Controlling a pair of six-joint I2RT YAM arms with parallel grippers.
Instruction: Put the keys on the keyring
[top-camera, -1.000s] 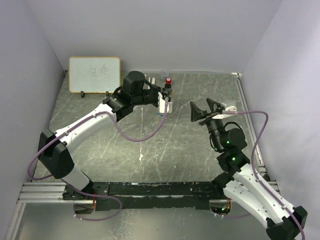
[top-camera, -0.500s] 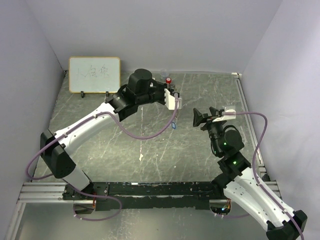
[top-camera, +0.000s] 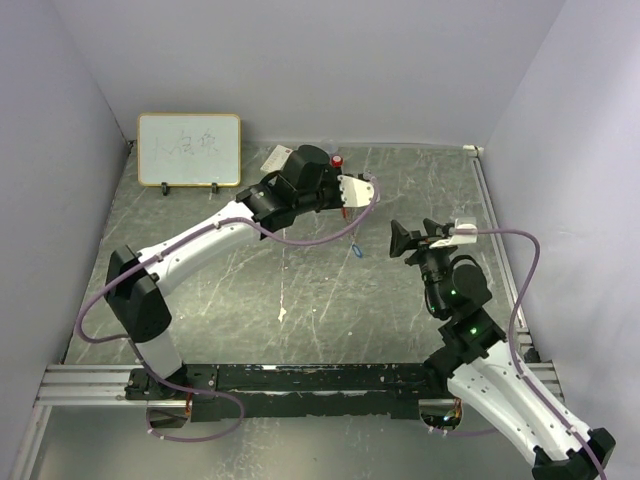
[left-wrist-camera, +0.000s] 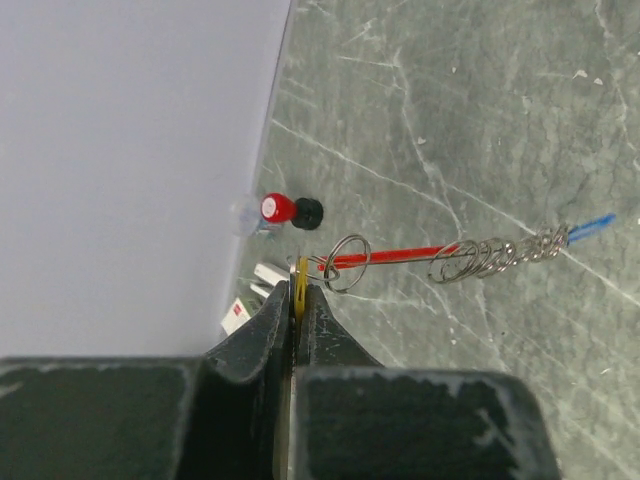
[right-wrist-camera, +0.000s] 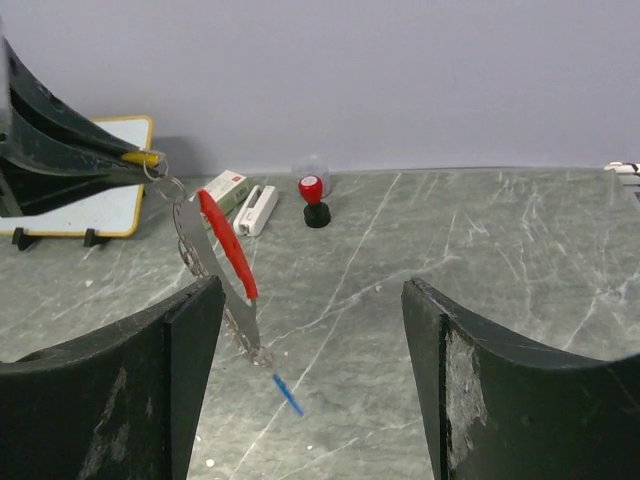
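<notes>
Left arm (top-camera: 200, 245) has turned and dipped a little since the earlier frame, keeping the keyring near the back wall. Left claw (left-wrist-camera: 298, 300) is clamped on the tan key (left-wrist-camera: 300, 283). The keyring (left-wrist-camera: 390, 257) dangles from it over the worktop (top-camera: 300, 290), red tag and chain trailing down to the blue key (left-wrist-camera: 590, 224) at the end. Right claw (top-camera: 414, 232) sits near, jaws wide, holding nothing.

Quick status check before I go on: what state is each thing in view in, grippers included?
left gripper: shut, pinching the tan-gold key.
tan-gold key: clamped, the keyring hangs from it.
keyring: lifted, dangling, red tag and chain hanging free.
blue key: hanging at the chain's far end.
right gripper: open, empty.
red-and-black cylinder: upright.
white box: lying flat.
whiteboard: propped upright.
</notes>
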